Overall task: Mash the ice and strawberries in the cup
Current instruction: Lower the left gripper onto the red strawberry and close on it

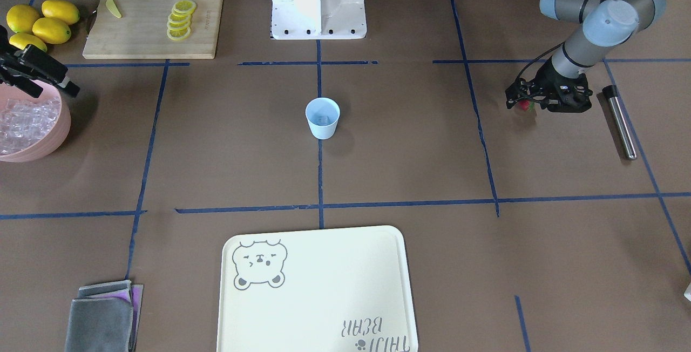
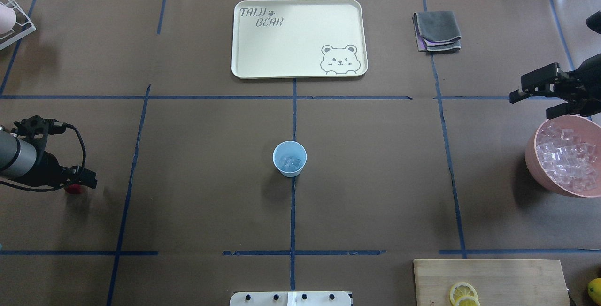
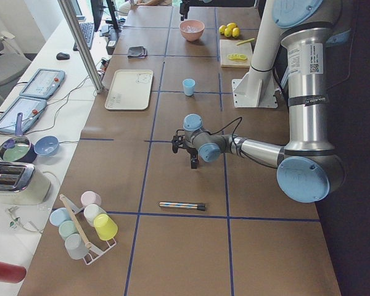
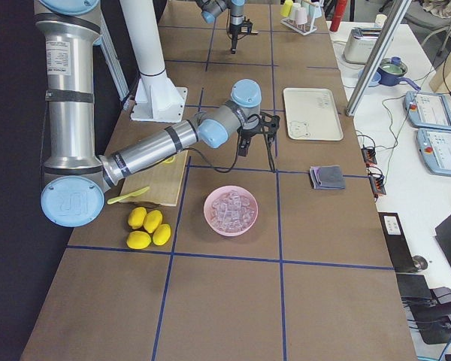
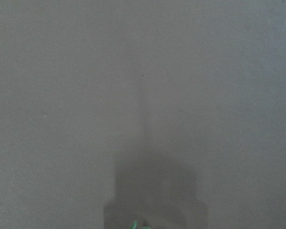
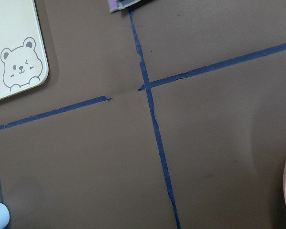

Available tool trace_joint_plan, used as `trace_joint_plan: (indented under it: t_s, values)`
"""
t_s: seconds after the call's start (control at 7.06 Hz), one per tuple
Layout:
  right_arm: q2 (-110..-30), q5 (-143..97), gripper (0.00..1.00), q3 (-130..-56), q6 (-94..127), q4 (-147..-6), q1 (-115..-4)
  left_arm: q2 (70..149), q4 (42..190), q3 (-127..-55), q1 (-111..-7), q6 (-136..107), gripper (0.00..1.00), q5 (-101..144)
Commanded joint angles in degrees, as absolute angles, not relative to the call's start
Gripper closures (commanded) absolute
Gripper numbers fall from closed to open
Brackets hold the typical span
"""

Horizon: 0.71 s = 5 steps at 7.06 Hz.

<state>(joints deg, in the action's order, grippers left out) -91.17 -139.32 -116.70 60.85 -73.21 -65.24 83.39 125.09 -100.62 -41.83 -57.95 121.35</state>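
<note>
This is looking like a robotics lab dressed up as a kitchen counter. Brown paper is covering the table (image 1: 410, 141), blue tape lines (image 1: 320, 179) are dividing it into a grid, and two industrial arms are rising beside a white pedestal (image 1: 318, 6). On a side bench (image 3: 52, 132), teach pendants (image 3: 41, 83), a keyboard (image 3: 86, 36) and cables (image 3: 68, 106) are lying, with an office chair (image 3: 0, 58) standing alongside.
</note>
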Motion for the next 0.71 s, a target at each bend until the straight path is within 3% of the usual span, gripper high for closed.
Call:
trace_joint_plan:
  t_s: [0.0,0.28,0.43,0.57]
  values:
    - [-91.1,-139.4,0.0,-116.5,60.8,-73.2,-65.2,83.5,125.1,-100.4,-41.5,-58.0,0.38,121.4]
    - [-91.1,-139.3,0.0,-116.5,60.9,-73.2,-65.1,83.4,125.0,-100.5,-41.5,-58.0,0.92,121.8]
    - [-91.1,-139.3,0.0,-116.4,60.9,-73.2,-65.0,83.4,124.9,-101.3,-41.5,-58.1,1.0,121.8]
    - [-91.1,-139.3,0.0,-116.3,60.9,-73.2,-64.8,83.6,124.9,-102.3,-41.5,-58.1,1.0,121.9]
